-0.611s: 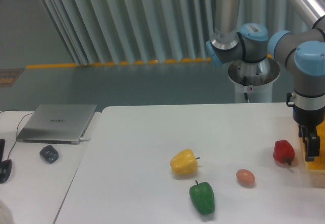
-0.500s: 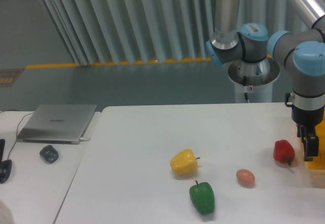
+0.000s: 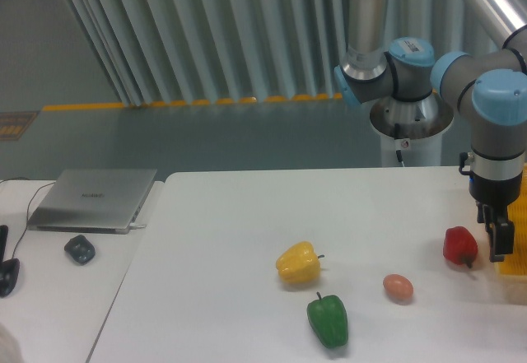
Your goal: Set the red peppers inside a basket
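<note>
the robot arm comes down from the top right, grey tubes with blue caps at the joints. its wrist points straight down. the dark gripper (image 3: 497, 242) hangs low; whether its fingers are apart is unclear.

Three bell peppers are counted on the white table (image 3: 230, 215): one glossy red pepper (image 3: 459, 245), one yellow pepper (image 3: 298, 263), one green pepper (image 3: 328, 319). One brown egg (image 3: 398, 287), one silver laptop (image 3: 94, 198) and one dark mouse (image 3: 79, 248) are seen.
</note>
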